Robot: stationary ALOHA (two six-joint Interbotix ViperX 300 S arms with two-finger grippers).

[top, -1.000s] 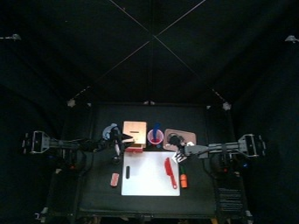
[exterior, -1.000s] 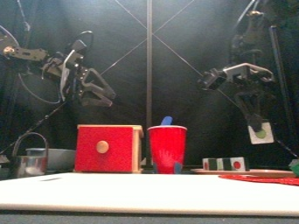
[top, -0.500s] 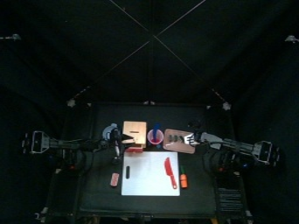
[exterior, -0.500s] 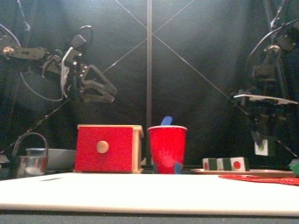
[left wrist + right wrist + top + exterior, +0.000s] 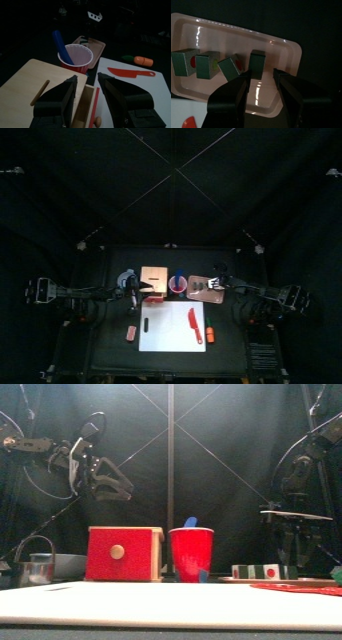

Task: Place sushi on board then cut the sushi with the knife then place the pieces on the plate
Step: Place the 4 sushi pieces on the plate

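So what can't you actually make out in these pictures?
Top view: the sushi pieces are just dark specks left of the right gripper; the red thing left of the white board is too small to name.
Front view: the red knife is cut off by the right edge.

red knife (image 5: 194, 320) on white board (image 5: 163, 334) | pink tray (image 5: 199, 287) right of red cup (image 5: 178, 283) (close)

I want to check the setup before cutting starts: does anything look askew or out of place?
The sushi on the pink tray is not one tidy roll: one dark green block leans askew, another stands apart by the right gripper. The red knife lies on the white board, not in the red cup.
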